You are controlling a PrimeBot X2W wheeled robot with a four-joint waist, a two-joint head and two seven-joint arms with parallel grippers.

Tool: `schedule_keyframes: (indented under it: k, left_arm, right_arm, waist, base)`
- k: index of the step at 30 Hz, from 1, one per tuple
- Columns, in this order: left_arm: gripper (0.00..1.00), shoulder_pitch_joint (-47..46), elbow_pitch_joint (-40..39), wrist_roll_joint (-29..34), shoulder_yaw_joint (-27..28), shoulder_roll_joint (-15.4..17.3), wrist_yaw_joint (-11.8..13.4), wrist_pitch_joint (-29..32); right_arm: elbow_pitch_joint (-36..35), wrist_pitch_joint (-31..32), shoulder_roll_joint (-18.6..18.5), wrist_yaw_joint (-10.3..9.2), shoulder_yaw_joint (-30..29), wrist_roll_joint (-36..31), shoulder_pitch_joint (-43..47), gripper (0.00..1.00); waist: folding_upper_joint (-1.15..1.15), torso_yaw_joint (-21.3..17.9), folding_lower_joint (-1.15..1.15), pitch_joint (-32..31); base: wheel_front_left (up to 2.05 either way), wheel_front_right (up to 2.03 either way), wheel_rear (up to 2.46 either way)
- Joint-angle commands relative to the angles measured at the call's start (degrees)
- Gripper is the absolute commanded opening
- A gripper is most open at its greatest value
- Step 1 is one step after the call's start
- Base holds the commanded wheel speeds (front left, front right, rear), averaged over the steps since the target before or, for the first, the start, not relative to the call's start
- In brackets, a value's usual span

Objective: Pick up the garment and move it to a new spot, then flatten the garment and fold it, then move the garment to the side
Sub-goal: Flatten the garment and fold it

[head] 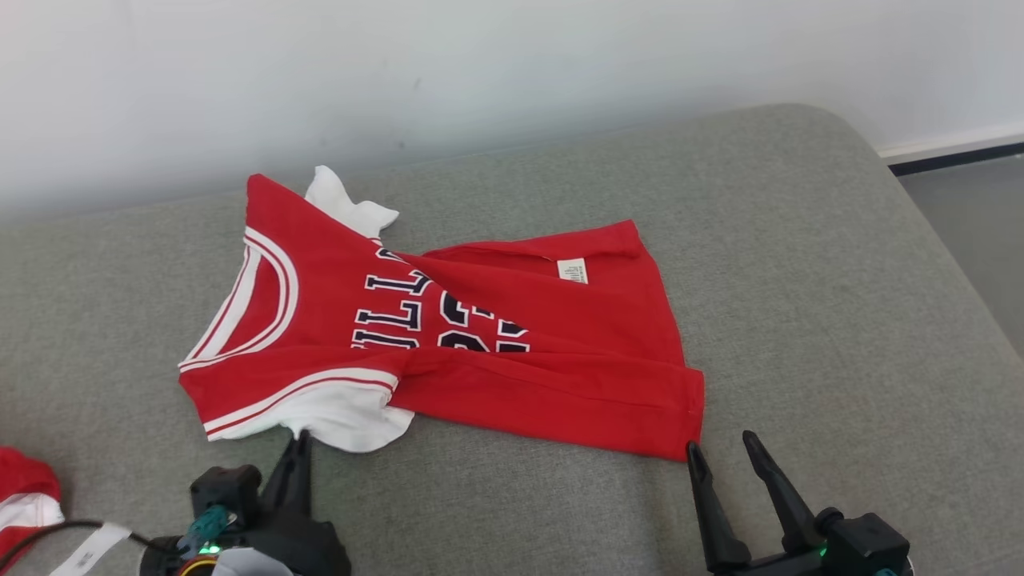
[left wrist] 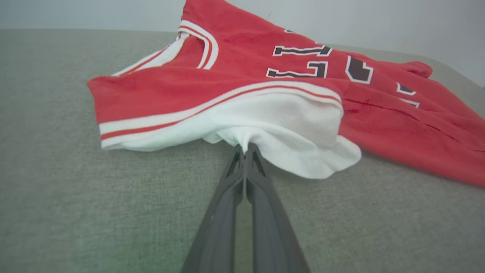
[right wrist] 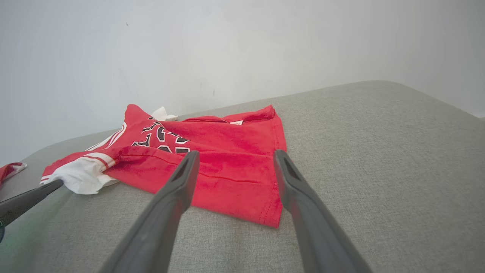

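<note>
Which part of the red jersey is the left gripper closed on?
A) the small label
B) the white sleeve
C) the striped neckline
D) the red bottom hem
B: the left gripper is shut on the edge of the white sleeve, pinching its fabric.

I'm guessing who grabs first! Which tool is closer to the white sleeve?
Left. The left tool is pinched shut on the white sleeve at its edge. The right tool stands open by the red hem corner, away from the sleeve.
</note>
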Motion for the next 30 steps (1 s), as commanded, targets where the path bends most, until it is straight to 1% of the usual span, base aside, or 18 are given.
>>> schedule_keyframes:
  k: [1,6,9,11,17,18,24,26,27,28,29,30]
  left_arm:
    - [0.0,2.4,-3.4,1.1,0.9,0.9,0.9,-0.4]
    - [0.0,9.5,-15.2,3.4,3.9,1.9,2.8,-0.4]
    - [0.0,13.3,-20.4,4.3,5.4,1.9,3.5,-0.4]
    - [0.0,14.6,-22.5,4.7,5.9,1.7,3.7,-0.4]
    - [0.0,15.6,-24.6,5.3,6.6,1.7,3.8,-0.4]
    - [0.0,15.6,-24.6,5.3,6.6,1.7,3.8,-0.4]
    - [0.0,14.5,-24.6,5.8,6.4,1.9,3.4,-0.4]
    - [0.0,14.0,-24.3,5.9,6.2,2.0,3.5,-0.4]
    - [0.0,13.8,-24.2,5.9,6.2,2.1,3.4,-0.4]
    - [0.0,13.6,-24.1,5.9,6.2,2.1,3.4,-0.4]
    - [0.0,13.5,-24.0,5.9,6.1,2.1,3.4,-0.4]
    - [0.0,13.4,-23.9,5.9,6.1,2.0,3.3,-0.4]
  right_arm:
    - [0.0,0.0,0.2,-0.11,-0.7,0.0,0.1,1.0]
    - [1.6,0.0,0.7,-0.11,-4.1,2.0,-0.3,1.0]
    - [5.3,0.0,0.8,-0.11,-5.5,3.9,-1.4,1.0]
    - [8.9,0.0,0.2,-0.11,-5.8,5.2,-2.8,1.0]
    - [20.5,0.0,-0.9,-0.11,-5.3,7.7,-9.3,1.0]
    - [20.5,0.0,-0.9,-0.11,-5.3,7.7,-9.3,1.0]
    - [27.6,0.0,-1.3,-0.11,-3.7,9.8,-14.7,1.0]
    - [28.7,-0.1,-1.6,-0.11,-2.9,9.7,-15.7,1.0]
    - [29.1,0.0,-1.6,-0.11,-2.5,9.7,-15.8,0.98]
    - [29.4,0.0,-1.6,-0.11,-2.2,9.8,-15.7,0.49]
    - [29.4,0.0,-1.8,-0.11,-2.0,9.4,-15.7,0.22]
    - [29.1,0.0,-1.9,-0.11,-1.9,9.1,-15.3,0.0]
  waist:
    - [0.0,1.2,0.0,-0.2]
    - [0.0,4.0,0.0,-0.3]
    - [0.0,5.5,0.0,-0.1]
    - [0.0,6.4,0.0,0.1]
    - [0.0,7.4,0.0,0.9]
    - [0.0,7.4,0.0,0.9]
    - [0.0,7.6,0.0,1.6]
    - [0.0,7.7,0.0,1.7]
    - [0.0,7.8,0.0,1.7]
    - [0.0,7.9,0.0,1.7]
    - [0.0,8.0,0.0,1.6]
    - [0.0,8.0,0.0,1.5]
  base:
    - [0.0,0.0,0.0]
    - [0.0,0.0,0.0]
    - [0.0,0.0,0.0]
    - [0.0,0.0,0.0]
    - [0.0,0.0,0.0]
    - [0.0,0.0,0.0]
    - [0.0,0.0,0.0]
    - [0.0,0.0,0.0]
    - [0.0,0.0,0.0]
    - [0.0,0.0,0.0]
    - [0.0,0.0,0.0]
    - [0.0,0.0,0.0]
